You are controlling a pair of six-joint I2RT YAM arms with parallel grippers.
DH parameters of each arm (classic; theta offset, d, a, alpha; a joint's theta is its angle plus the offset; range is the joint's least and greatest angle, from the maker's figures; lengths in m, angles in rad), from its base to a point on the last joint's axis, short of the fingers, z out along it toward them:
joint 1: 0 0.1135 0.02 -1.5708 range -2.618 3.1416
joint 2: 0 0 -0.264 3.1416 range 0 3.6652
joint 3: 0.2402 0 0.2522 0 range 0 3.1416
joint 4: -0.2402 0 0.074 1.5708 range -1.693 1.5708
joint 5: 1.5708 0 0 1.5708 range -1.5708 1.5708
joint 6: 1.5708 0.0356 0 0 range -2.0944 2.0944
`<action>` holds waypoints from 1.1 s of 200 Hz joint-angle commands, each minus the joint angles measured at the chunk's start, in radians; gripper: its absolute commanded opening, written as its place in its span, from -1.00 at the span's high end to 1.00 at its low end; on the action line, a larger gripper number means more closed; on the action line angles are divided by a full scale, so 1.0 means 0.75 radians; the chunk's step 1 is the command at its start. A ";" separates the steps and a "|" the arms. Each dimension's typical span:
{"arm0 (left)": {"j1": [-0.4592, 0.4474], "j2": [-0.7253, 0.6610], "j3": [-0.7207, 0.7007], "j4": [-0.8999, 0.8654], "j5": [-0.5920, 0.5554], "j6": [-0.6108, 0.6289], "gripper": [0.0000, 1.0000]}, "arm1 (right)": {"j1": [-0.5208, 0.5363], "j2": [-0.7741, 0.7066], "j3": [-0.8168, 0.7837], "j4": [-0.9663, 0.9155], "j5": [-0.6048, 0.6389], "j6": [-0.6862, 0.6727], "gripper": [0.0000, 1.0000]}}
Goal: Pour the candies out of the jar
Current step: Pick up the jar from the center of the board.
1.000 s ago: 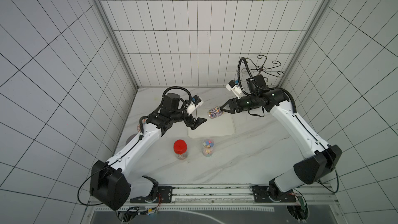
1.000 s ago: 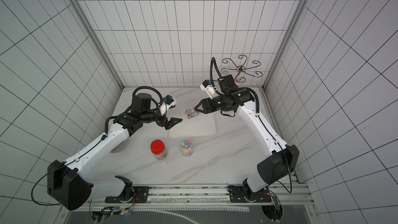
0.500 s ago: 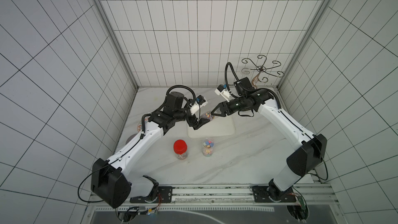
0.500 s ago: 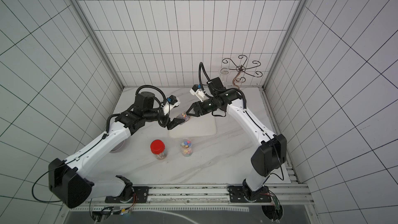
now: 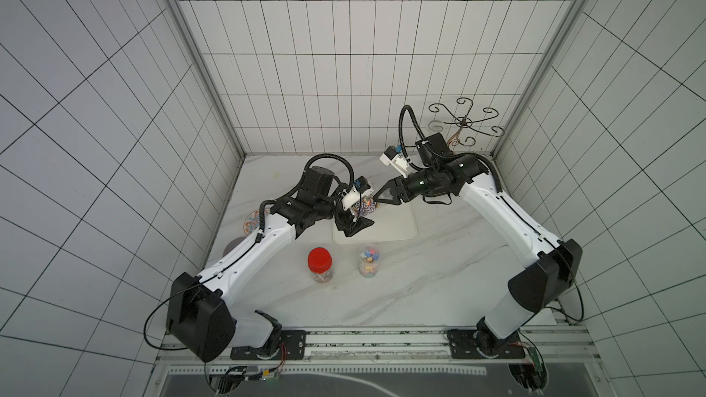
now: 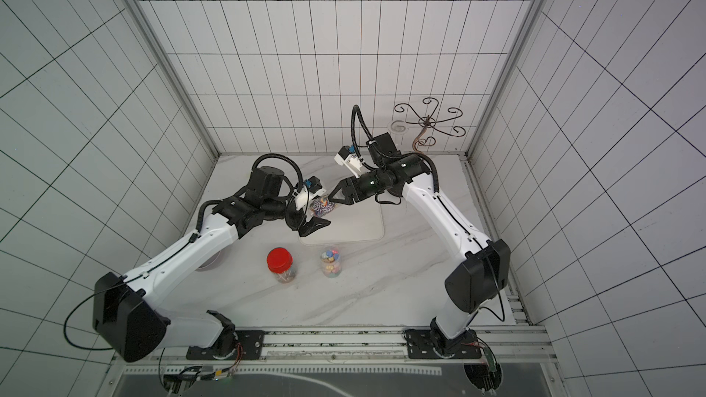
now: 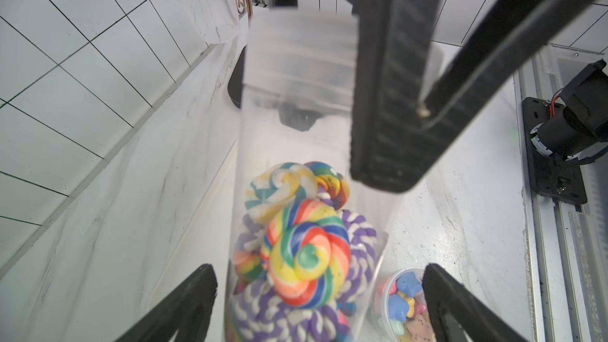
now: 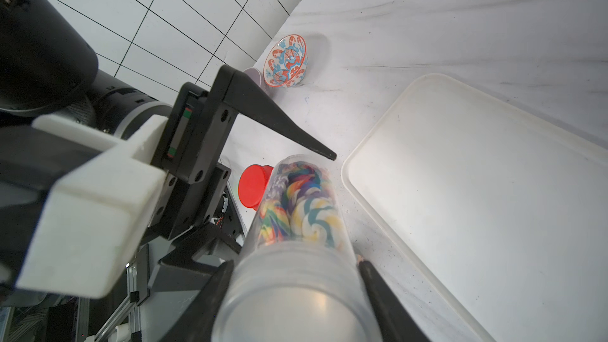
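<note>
Robot test cell (tiled walls [image 5: 344,70])

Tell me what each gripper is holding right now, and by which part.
The right gripper clamps the clear jar by its frosted end, away from the lollipops. The left gripper is open around the other end, holding nothing.

left pincer [image 5: 363,212]: spread wide, arm reaching forward | right pincer [image 5: 378,200]: clamped partway, arm reaching inward

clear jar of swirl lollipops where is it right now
In both top views the clear jar of swirl lollipops hangs above the marble table in the right gripper, over the white tray's back part, between the left gripper's open jaws.
</note>
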 commanded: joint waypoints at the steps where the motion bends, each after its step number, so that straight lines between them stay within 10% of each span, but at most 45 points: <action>1: -0.005 0.010 0.041 -0.002 -0.004 0.033 -0.89 | 0.014 0.013 0.147 -0.038 -0.058 -0.049 0.33; 60: -0.004 0.003 0.035 -0.004 0.002 0.039 -0.32 | 0.019 0.024 0.147 -0.054 -0.057 -0.058 0.33; 220: -0.004 -0.006 0.013 -0.016 -0.028 0.033 0.10 | 0.022 0.020 0.170 -0.080 -0.067 -0.062 0.26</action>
